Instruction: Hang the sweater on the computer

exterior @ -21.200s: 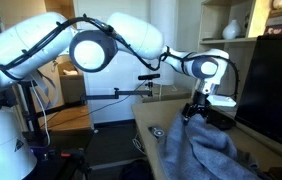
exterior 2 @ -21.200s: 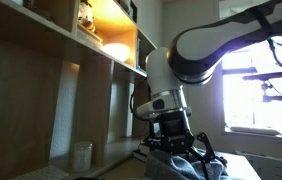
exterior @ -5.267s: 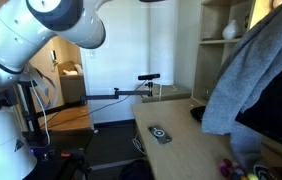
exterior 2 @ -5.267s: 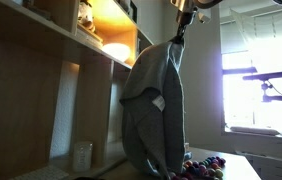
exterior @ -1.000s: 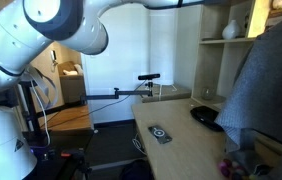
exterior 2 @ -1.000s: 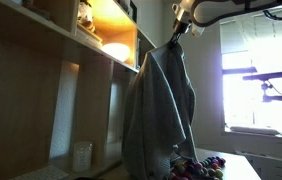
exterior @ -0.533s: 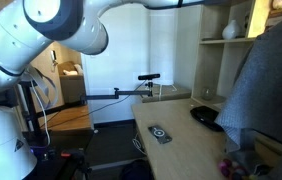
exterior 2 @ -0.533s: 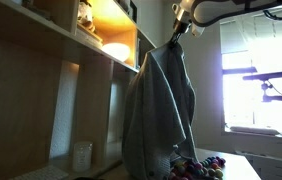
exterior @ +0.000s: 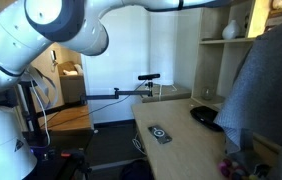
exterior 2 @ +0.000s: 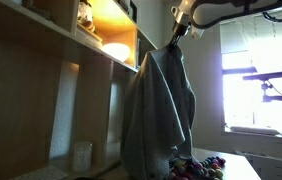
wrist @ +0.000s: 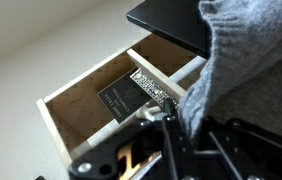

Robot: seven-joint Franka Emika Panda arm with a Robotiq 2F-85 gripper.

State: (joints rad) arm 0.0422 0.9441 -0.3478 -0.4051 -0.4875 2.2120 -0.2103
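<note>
Hanging from the gripper [exterior 2: 179, 32] at top centre of an exterior view, the sweater [exterior 2: 161, 105] is held with the jaws clamped on its upper edge. Coloured beads [exterior 2: 196, 166] are seen at its lower right. In the wrist view, the grey knit is pictured at right, draped against the computer [wrist: 171, 22] at the frame's top, with a wooden shelf box [wrist: 71, 105] at lower left.

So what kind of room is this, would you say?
Probably a home office or study: there's a wooden desk, built-in wooden shelves lit from inside, and a bright window with blinds.
</note>
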